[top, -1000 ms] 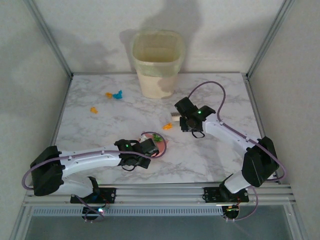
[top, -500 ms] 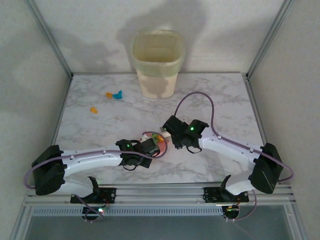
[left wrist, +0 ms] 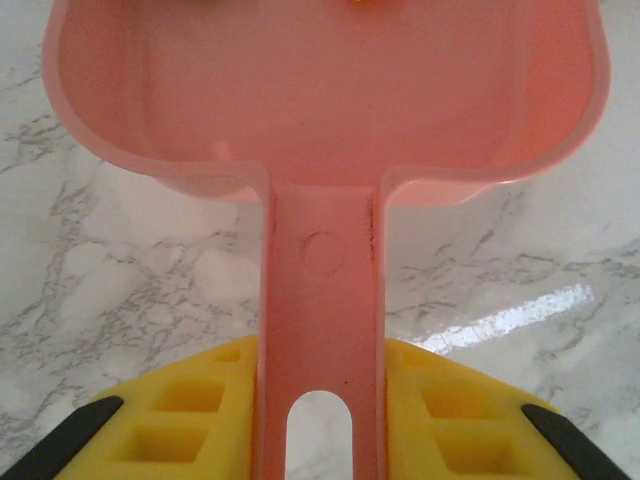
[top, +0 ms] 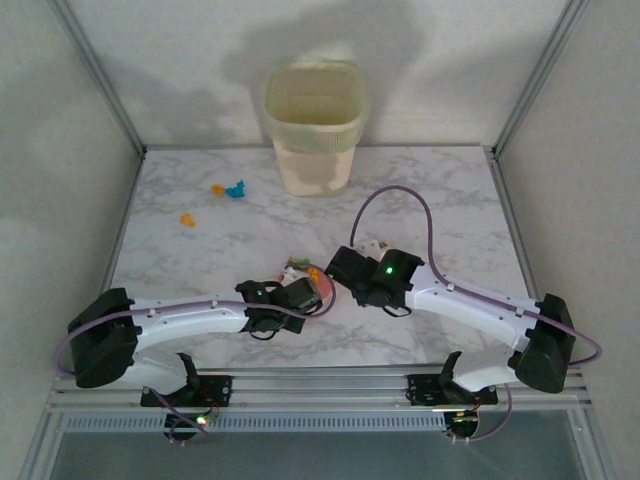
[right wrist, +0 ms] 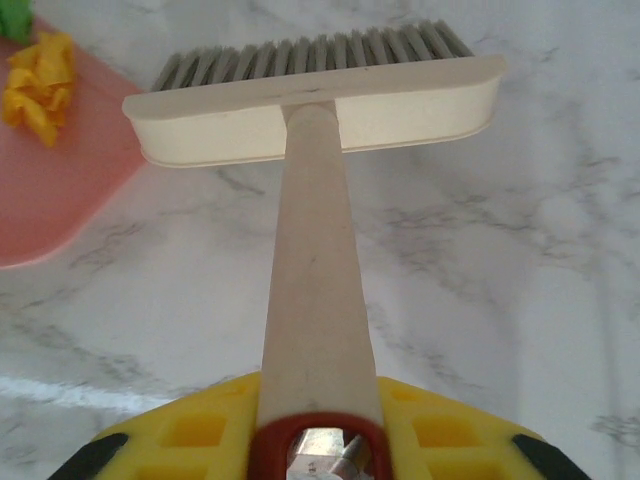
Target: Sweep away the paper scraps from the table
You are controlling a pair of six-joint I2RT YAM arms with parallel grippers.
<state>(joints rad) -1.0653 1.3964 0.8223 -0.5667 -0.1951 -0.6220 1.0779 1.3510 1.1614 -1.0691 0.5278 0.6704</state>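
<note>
While both arms reach in over the table [top: 450, 190], take the big picture first: white marble-veined top, aluminium frame round it, and a pale bin [top: 316, 130] standing around the middle of the far edge. Left arm stretches in low from the near left corner, right arm bends in from the near right, and the two wrists meet close together in the near half. Left gripper [left wrist: 320, 425] is clamped on the flat handle of the pink dustpan [left wrist: 320, 90], yellow fingers [left wrist: 190, 410] pressed to either side. Right gripper [right wrist: 318, 425] is squeezing the pale handle of the brush [right wrist: 315, 100], its head just beside the pan's edge. Now the paper scraps [top: 236, 189]: two orange and one blue sit loose at the far left of the table, well apart from the pan. An orange-yellow scrap [right wrist: 40, 85] and a green scrap [right wrist: 14, 17] lie inside the dustpan.
</note>
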